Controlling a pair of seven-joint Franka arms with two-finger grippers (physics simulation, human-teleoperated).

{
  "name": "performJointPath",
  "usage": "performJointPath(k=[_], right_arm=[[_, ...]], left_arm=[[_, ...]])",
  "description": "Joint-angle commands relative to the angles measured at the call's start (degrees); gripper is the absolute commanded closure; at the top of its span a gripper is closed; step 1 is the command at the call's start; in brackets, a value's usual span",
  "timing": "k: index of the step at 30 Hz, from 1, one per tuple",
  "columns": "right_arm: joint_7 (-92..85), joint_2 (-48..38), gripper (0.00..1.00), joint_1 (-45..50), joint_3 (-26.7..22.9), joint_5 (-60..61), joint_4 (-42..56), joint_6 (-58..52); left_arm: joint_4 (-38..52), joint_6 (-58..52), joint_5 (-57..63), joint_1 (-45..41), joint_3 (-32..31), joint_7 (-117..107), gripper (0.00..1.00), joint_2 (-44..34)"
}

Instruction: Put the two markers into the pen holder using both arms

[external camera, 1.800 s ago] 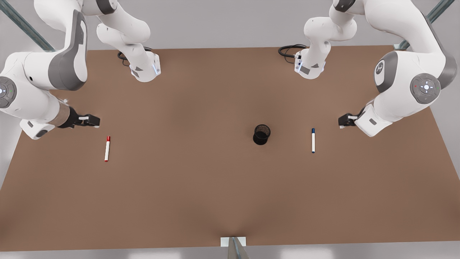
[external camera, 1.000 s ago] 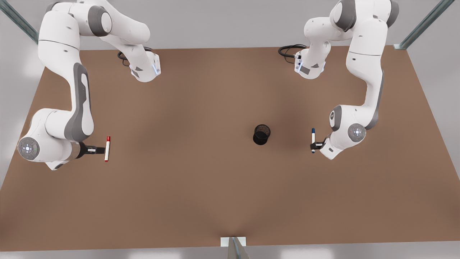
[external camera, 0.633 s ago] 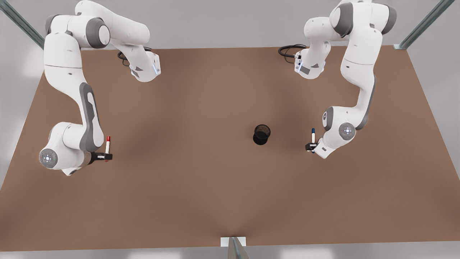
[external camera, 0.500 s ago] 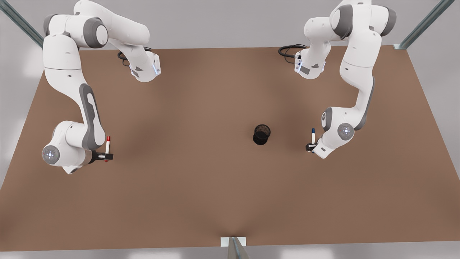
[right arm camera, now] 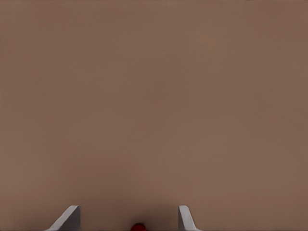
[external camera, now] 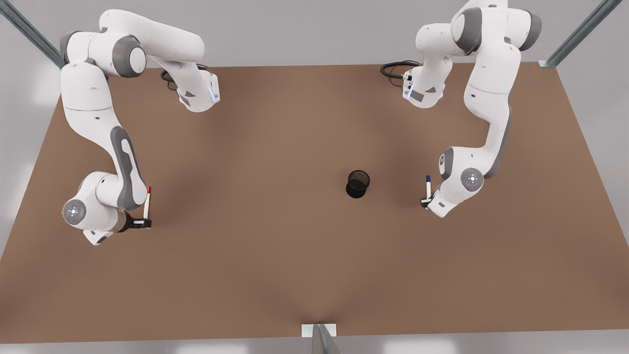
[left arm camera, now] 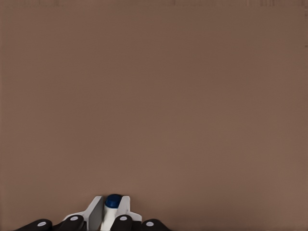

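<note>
The red-capped marker (external camera: 147, 200) lies on the brown table (external camera: 275, 255) at the front view's left. My right gripper (external camera: 142, 222) is down at its near end and open, its fingers wide apart on either side of the red tip (right arm camera: 138, 226). At the front view's right, my left gripper (external camera: 425, 201) is shut on the near end of the blue-capped marker (external camera: 428, 186). The left wrist view has the marker's blue near end sitting between the closed fingers (left arm camera: 96, 211). The black mesh pen holder (external camera: 357, 183) stands upright between the arms, nearer the blue marker.
Both arm bases (external camera: 199, 96) (external camera: 422, 91) stand at the table's far edge with black cables beside them. A small grey bracket (external camera: 319, 334) sits at the near edge. Bare tabletop lies around the pen holder.
Both arms came down from the sides onto the markers. The left gripper closed on the blue marker, which now tilts slightly. The right gripper slid to the red marker's near end.
</note>
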Motion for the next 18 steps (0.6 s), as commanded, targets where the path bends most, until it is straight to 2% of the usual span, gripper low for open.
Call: performJointPath(k=[1, 5, 8, 11, 16, 18], right_arm=[[-5.9, 0.2, 0.21, 0.0, 0.0, 0.2, 0.0, 1.9], [-5.9, 0.6, 0.27, -0.1, 0.0, 0.2, -0.1, 2.4], [-5.8, 0.6, 0.28, 0.0, 0.1, 0.4, -0.4, 2.2], [-5.6, 0.3, 0.29, -3.4, 3.5, 0.7, -1.6, 1.6], [-5.6, -2.4, 0.32, -4.6, 4.0, 0.7, -6.1, 1.5], [-5.8, -2.4, 0.34, -4.6, 4.0, -0.7, -6.1, 1.6]], left_arm=[[0.0, 0.1, 0.1, 0.0, 0.0, -0.2, 0.64, 0.0], [0.0, 0.1, 0.1, 0.0, 0.0, -0.2, 0.66, 0.0], [0.0, 0.2, 0.4, 0.0, 0.0, -0.2, 0.67, 0.0], [0.0, 0.2, 0.5, 0.0, -0.1, -0.2, 0.67, 0.0], [0.0, 0.2, 0.5, 0.0, 0.0, -0.2, 0.78, 0.0], [0.0, 0.1, 0.5, 0.0, 0.0, -0.3, 0.79, 0.0]])
